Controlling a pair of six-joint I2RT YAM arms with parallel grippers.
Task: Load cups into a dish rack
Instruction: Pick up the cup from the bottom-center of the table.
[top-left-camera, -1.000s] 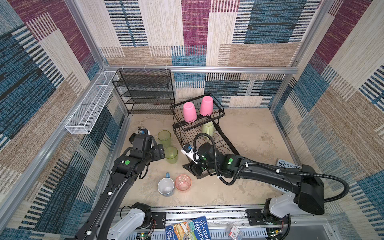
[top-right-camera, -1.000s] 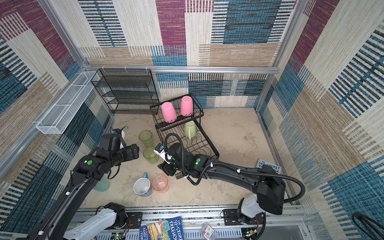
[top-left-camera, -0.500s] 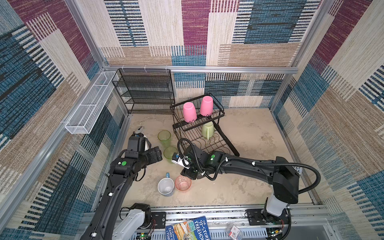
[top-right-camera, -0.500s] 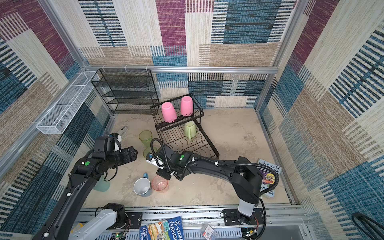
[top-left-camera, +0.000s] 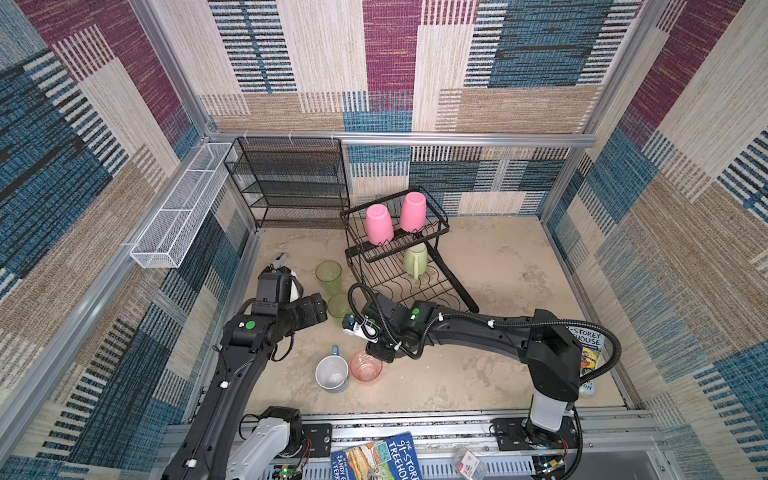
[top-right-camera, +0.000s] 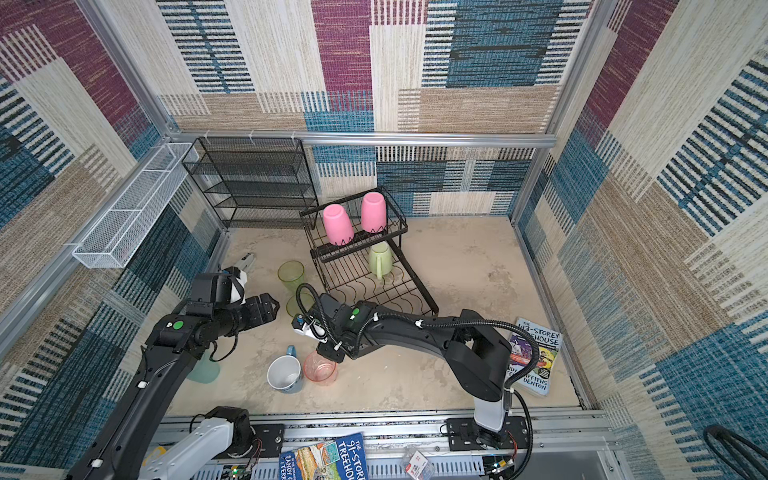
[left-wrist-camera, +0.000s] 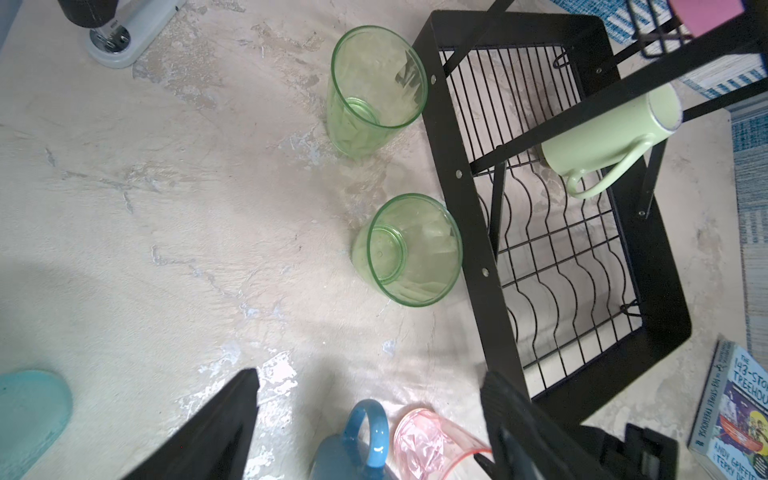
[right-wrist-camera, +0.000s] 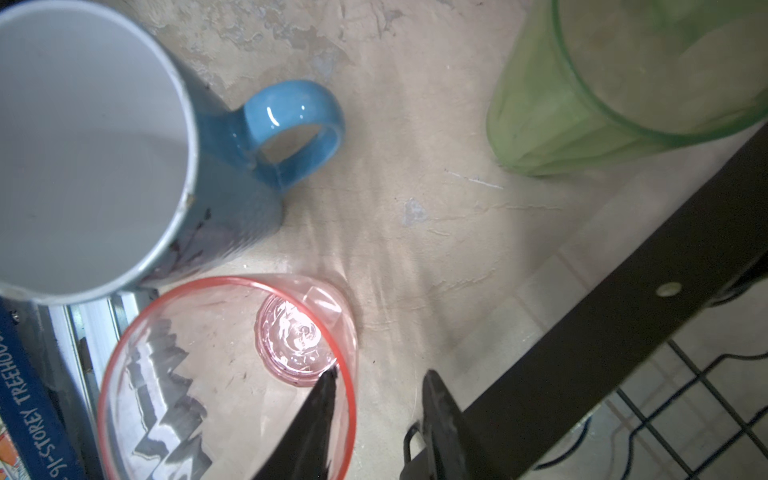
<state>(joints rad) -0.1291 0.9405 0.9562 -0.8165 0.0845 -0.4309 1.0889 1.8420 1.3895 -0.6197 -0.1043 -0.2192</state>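
The black wire dish rack (top-left-camera: 459, 286) holds two upturned pink tumblers (top-left-camera: 379, 224) on its upper basket and a pale-green mug (top-left-camera: 415, 259) on the lower tray. Two clear-green tumblers (top-left-camera: 328, 274) stand left of it. A blue mug (top-left-camera: 331, 373) and a clear-pink tumbler (top-left-camera: 365, 365) stand together near the front. My right gripper (right-wrist-camera: 380, 378) straddles the pink tumbler's (right-wrist-camera: 224, 374) rim, one finger inside and one outside with a gap left. My left gripper (left-wrist-camera: 370, 376) hovers open and empty beside the green tumblers (left-wrist-camera: 411, 249). A teal tumbler (top-right-camera: 203, 370) peeks from under the left arm.
A black mesh shelf unit (top-left-camera: 291, 183) and a white mesh basket (top-left-camera: 178, 212) stand at the back left. A book (top-left-camera: 586, 357) lies at the right wall, another (top-left-camera: 374, 457) on the front rail. A small white device (top-left-camera: 280, 259) lies by the left wall.
My right gripper swung from the rack's front corner down to the clear-pink tumbler and its jaws narrowed around the rim. The left gripper dipped slightly, staying nearly in place.
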